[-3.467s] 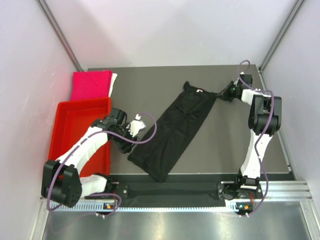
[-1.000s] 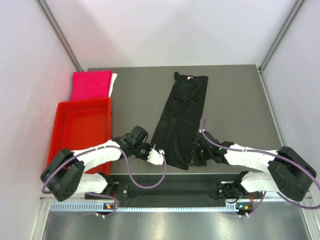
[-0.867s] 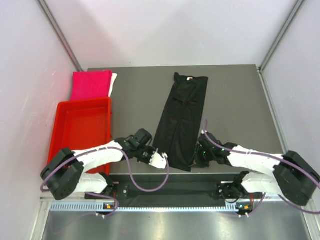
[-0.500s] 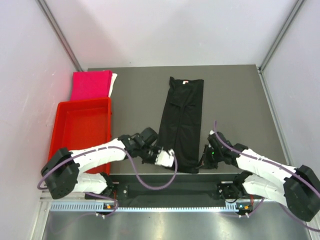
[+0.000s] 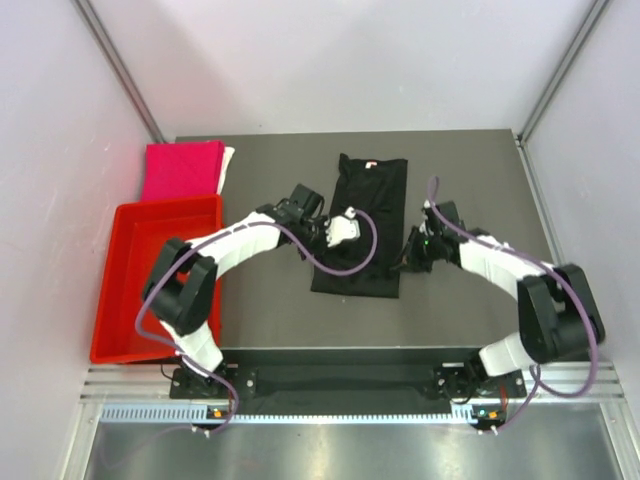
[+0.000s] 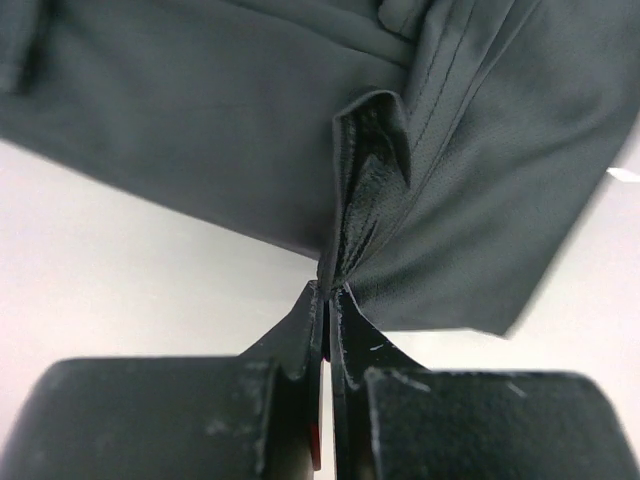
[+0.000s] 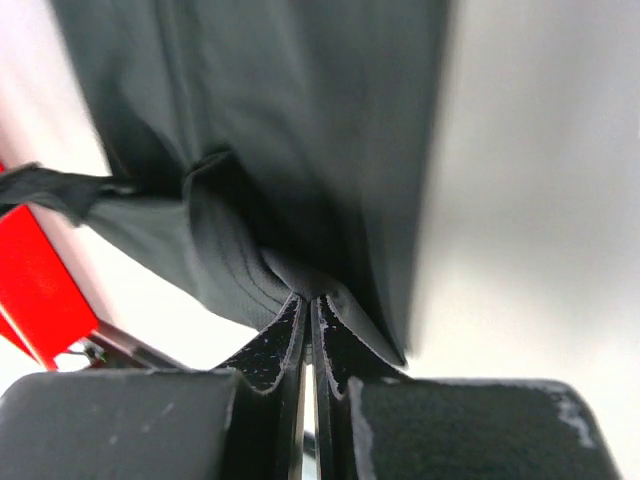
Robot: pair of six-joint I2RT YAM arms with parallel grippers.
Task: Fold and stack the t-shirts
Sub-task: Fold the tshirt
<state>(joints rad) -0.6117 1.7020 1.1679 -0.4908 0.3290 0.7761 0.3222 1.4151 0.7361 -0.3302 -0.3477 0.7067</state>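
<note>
The black t-shirt (image 5: 375, 195) lies in the middle of the table with its near part doubled over itself. My left gripper (image 5: 350, 232) is shut on a pinched ridge of the black cloth (image 6: 365, 170) at the shirt's left side; the jaws (image 6: 328, 292) meet on the fold. My right gripper (image 5: 408, 256) is shut on the shirt's right edge, black cloth (image 7: 300, 130) bunched at its fingertips (image 7: 312, 300). The folded magenta-pink t-shirt (image 5: 183, 170) sits at the back left with a white edge (image 5: 228, 163) beside it.
A red plastic tray (image 5: 165, 206) stands along the left edge in front of the pink shirt; a corner of the tray (image 7: 35, 300) shows in the right wrist view. Grey walls close in both sides and the back.
Both grippers have travelled from the table's near edge toward the middle, carrying the black shirt's near end over the rest. The shirt now looks about three quarters as long.
</note>
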